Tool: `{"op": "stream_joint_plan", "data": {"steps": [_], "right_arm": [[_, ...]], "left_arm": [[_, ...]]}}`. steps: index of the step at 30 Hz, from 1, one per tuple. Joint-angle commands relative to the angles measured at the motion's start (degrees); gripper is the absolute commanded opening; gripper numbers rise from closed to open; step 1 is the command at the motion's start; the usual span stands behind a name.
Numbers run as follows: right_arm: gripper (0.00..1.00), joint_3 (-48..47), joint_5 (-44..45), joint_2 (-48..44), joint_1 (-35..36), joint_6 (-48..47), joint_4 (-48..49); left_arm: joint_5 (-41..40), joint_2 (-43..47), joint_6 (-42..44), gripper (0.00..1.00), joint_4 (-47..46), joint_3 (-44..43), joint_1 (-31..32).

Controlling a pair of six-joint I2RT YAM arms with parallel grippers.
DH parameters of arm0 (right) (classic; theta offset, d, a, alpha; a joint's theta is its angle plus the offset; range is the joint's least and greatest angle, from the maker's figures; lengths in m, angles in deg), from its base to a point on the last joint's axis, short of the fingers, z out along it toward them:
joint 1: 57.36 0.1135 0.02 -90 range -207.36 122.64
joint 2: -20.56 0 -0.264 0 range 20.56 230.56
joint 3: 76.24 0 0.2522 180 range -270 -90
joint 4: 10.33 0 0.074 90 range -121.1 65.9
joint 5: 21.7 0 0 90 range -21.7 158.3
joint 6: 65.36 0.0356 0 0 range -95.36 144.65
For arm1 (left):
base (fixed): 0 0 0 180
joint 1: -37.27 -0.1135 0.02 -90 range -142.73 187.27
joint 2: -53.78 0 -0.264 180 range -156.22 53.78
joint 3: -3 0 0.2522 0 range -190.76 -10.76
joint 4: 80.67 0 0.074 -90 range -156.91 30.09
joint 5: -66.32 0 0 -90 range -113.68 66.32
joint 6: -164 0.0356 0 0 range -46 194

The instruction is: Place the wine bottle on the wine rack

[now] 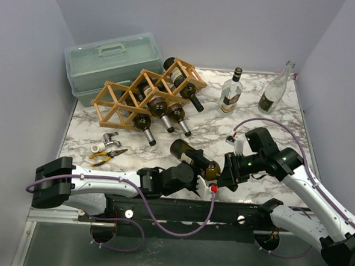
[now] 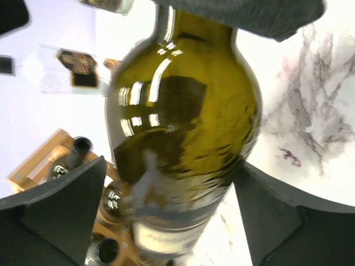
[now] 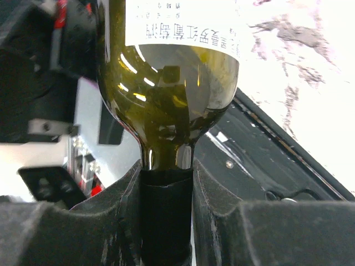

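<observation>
A dark green wine bottle [image 1: 194, 158] lies tilted just above the table's front middle, neck toward the right. My right gripper [image 1: 228, 172] is shut on its black-capped neck, which the right wrist view shows clamped between the pads [image 3: 165, 166] below the bottle's shoulder [image 3: 166, 83]. My left gripper [image 1: 201, 184] is open, its jaws standing either side of the bottle's body [image 2: 183, 111] in the left wrist view [image 2: 172, 183]. The wooden lattice wine rack [image 1: 146, 95] stands at the back left with several dark bottles in its cells. It also shows in the left wrist view [image 2: 39, 160].
A pale green toolbox [image 1: 112, 63] sits behind the rack. A squat clear bottle [image 1: 231, 94] and a tall clear bottle [image 1: 275, 88] stand at the back right. Yellow-handled pliers [image 1: 106, 157], a small metal part [image 1: 111, 139] and a white roll [image 1: 96, 148] lie front left.
</observation>
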Motion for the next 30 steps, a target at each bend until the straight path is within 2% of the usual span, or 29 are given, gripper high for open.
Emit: {"op": "stream_joint_plan", "data": {"steps": [1, 12, 18, 25, 30], "right_arm": [[0.00, -1.7, 6.5, -2.9, 0.1, 0.8, 1.1], [0.01, -2.1, 11.8, -6.6, 0.1, 5.3, 2.7], [0.00, -4.6, 14.3, -10.2, 0.1, 6.7, 2.7], [0.01, -4.2, 12.2, -13.8, 0.1, 7.6, 7.3], [0.01, -5.5, 8.0, -11.7, 0.1, 8.6, 11.7]], "left_arm": [[2.5, 3.7, -3.9, 0.99, -5.8, -1.9, 0.5], [6.5, 9.9, -5.4, 0.99, -6.2, -0.4, 0.0], [5.0, 13.2, -6.7, 0.99, -7.1, -1.4, -1.5], [6.7, 21.1, -15.8, 0.99, -8.9, -4.8, -8.7], [4.8, 25.2, -21.9, 0.99, -10.9, -7.3, -14.7]]}}
